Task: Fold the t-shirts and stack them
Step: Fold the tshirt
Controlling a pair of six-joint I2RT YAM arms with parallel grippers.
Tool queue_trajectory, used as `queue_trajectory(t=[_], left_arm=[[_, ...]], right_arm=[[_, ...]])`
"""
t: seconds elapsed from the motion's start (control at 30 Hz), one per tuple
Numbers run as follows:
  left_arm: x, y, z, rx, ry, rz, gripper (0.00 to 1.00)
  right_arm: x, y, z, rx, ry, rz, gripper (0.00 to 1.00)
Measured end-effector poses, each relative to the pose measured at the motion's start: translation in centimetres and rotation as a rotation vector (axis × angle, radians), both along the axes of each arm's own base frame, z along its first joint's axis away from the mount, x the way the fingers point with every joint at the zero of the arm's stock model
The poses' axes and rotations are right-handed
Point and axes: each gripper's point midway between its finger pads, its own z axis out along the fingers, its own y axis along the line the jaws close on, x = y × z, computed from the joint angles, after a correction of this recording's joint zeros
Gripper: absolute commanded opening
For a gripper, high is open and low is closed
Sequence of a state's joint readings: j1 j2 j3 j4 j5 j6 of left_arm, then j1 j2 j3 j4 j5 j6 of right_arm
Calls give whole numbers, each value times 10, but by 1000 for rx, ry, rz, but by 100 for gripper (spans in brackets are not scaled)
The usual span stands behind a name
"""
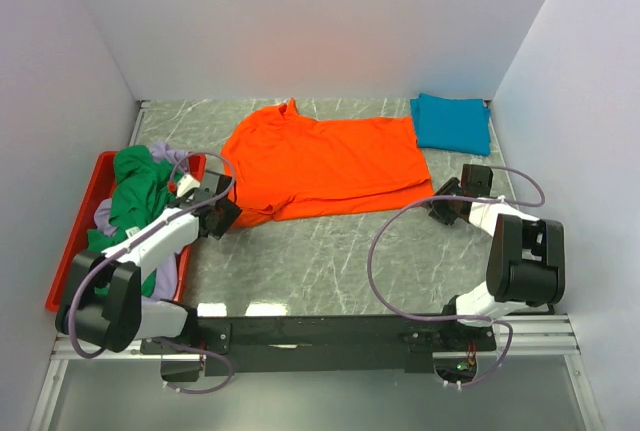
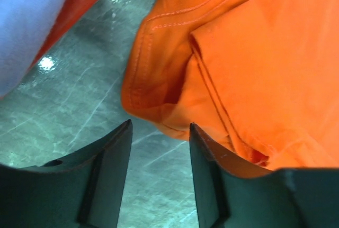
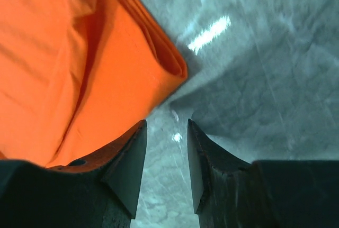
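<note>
Jaws stood parted and empty on both arms: orange t-shirt (image 2: 265,53) lay just ahead-right of the left gripper (image 2: 160,125) and ahead-left of the right gripper (image 3: 167,122) (long axis spanning between them), both equally near.

You face four t-shirts: one orange shirt (image 1: 320,166), one teal shirt (image 1: 452,121), one green shirt (image 1: 135,201), one lavender shirt (image 1: 172,157). One red tray (image 1: 75,241) and two arms, left arm (image 1: 150,241) and right arm (image 1: 520,251), share one table (image 1: 330,261).
</note>
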State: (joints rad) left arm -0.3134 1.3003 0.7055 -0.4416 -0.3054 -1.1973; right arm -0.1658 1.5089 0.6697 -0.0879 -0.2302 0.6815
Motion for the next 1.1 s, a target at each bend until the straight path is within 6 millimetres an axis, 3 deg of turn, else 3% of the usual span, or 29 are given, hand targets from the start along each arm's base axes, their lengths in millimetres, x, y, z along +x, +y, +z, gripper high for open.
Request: queue_trajectory(t=[0.4,0.6,0.73,0.87,1.0,1.1], left_arm=[[-15,7,-9,10,-5,0,50],[-8,4,-16,11,-12,-3,49],[-4,3,-21,16,-8,-7,45],[-1,4,-29,32,4,-12,36],[5,6,-33,51,5,-11,3],[10,6,-32,66,1,-20,1]], right_arm=[[22,-4,0,7,-27,-29,42],[32,-5,0,10,-41,-33,39],[34,-5,-1,13,-43,-32,31],[35,-5,-3,13,-37,-32,22],[34,-5,-5,12,-31,-32,6],[32,-5,-6,10,-21,-34,0]])
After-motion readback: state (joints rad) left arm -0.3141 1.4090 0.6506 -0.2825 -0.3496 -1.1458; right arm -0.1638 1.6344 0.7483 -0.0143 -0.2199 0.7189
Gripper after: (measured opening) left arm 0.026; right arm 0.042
